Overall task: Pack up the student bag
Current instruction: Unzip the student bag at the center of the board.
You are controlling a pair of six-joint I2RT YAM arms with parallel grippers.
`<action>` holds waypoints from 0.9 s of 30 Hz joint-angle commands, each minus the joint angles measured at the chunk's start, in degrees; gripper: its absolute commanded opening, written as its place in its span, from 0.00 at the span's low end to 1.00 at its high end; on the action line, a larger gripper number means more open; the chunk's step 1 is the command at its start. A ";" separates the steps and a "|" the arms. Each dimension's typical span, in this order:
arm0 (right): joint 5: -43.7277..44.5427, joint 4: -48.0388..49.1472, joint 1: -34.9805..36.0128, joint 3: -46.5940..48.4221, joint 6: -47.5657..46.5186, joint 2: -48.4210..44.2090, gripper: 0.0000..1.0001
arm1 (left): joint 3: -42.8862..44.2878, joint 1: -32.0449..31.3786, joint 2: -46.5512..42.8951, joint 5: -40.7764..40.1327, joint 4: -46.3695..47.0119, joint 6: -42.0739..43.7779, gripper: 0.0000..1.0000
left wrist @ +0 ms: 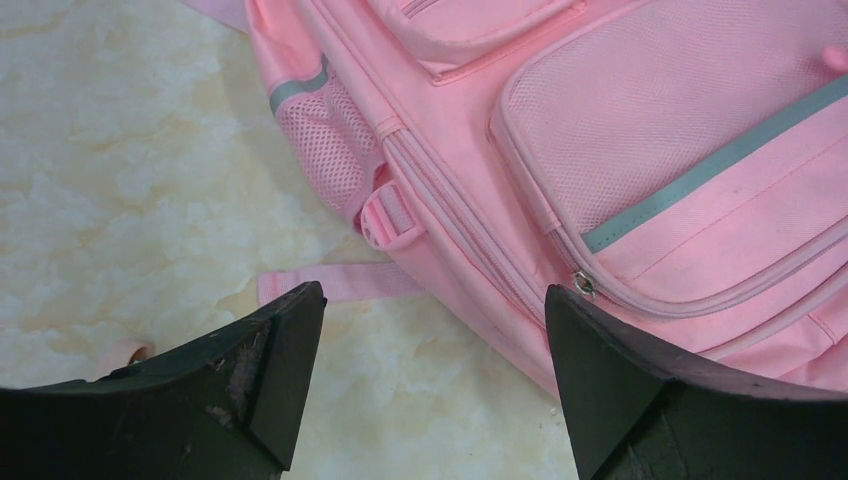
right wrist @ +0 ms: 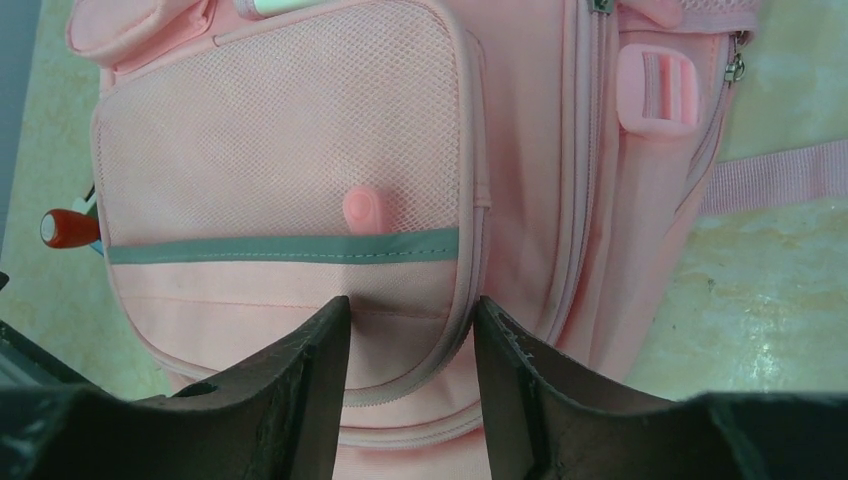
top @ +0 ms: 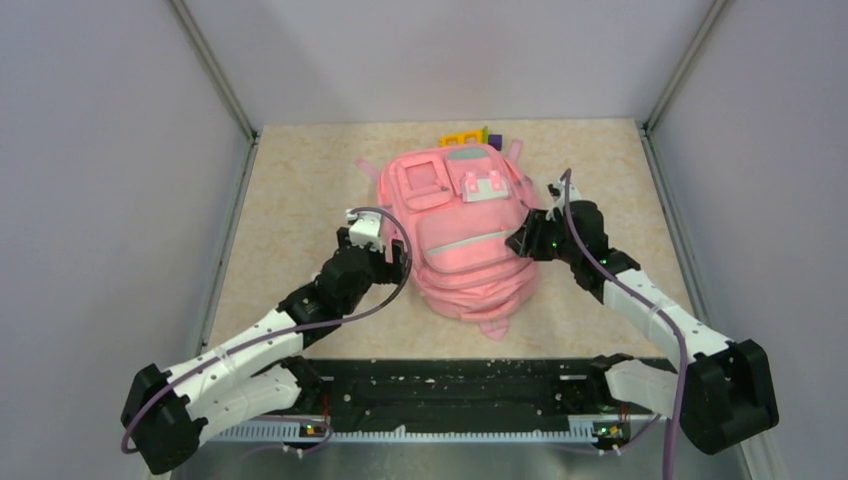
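Your left gripper point(left wrist: 432, 300) hangs wide open and empty beside the pink student bag point(top: 462, 245), which lies in the middle of the table point(top: 300, 180). Your right gripper point(right wrist: 410, 308) sits half-closed over its front pocket point(right wrist: 280, 180), can't tell if it's pinching fabric.

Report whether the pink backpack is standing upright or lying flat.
Lying flat. The pink backpack rests on its back on the tabletop, front pockets facing the overhead camera.

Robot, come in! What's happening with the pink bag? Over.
Left gripper open beside student bag. Right gripper jaws half apart over front pocket, grip unclear. Bag flat on table. Coloured pieces beyond bag, nothing blocking.
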 commanded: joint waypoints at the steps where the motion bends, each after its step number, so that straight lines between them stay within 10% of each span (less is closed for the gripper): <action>1: -2.01 -0.02 -0.21 3.58 1.41 -1.17 0.47 | 4.14 0.19 1.91 3.74 1.88 5.33 0.85; 15: -2.19 -2.74 -0.19 8.04 2.05 -2.34 0.46 | 10.79 -0.86 11.85 26.55 13.18 16.95 0.86; 27: -3.75 2.22 -0.20 6.74 9.69 -2.04 0.06 | 15.56 -7.87 22.79 20.44 16.54 26.04 0.89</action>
